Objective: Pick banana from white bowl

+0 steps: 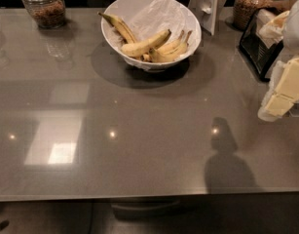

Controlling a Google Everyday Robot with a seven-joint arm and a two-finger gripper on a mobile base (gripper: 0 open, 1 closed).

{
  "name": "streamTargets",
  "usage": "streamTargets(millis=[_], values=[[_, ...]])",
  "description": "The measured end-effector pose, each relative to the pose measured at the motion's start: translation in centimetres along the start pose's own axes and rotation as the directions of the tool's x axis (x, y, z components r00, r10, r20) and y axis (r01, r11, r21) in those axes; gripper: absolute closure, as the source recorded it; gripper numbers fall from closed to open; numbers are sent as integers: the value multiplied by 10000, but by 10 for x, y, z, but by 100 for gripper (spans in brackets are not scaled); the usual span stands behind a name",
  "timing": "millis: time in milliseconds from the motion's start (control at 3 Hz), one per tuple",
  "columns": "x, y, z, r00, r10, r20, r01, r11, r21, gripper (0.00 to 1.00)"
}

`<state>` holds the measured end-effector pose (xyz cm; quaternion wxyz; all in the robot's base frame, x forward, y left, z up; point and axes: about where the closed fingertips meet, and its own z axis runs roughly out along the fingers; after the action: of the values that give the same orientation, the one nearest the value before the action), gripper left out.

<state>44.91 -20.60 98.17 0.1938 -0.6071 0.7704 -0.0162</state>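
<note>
We see a glossy grey countertop (139,145) from above, with the robot's cream-coloured gripper (284,89) hanging at the right edge of the view, well above the counter and holding nothing. We cannot tell whether it is spread or pressed together. Far to the gripper's left and further from us sits the white bowl (156,11), deep and round, lined with crinkled white paper. The banana (141,45), plump and pale yellow, lies across the middle of the bowl on its near side. It is well apart from the gripper. A thinner banana (119,27) with a dark stem rests at its far left end, and a small joined bunch (172,48) presses against the side nearer the gripper. Just beyond the gripper stand a black wire rack (258,45) and a glass jar (250,6). Another jar (43,6) sits far off past the bowl. We judge the reach has barely begun. To do it well, the gripper should stay above the bowl's rim, travel left, and come down over the banana's middle, closing across its width. The tight neighbours are the risk: a descent too near the bunch could catch the wrong fruit or tip the bowl.
</note>
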Motion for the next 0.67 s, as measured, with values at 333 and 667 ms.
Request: streamTargets(millis=[333,667], values=[[-30,-19,7,9925,-272,1190,270,9996,29,0],[-67,-43,18,9775,-519,2046,534,9986,-18,0]])
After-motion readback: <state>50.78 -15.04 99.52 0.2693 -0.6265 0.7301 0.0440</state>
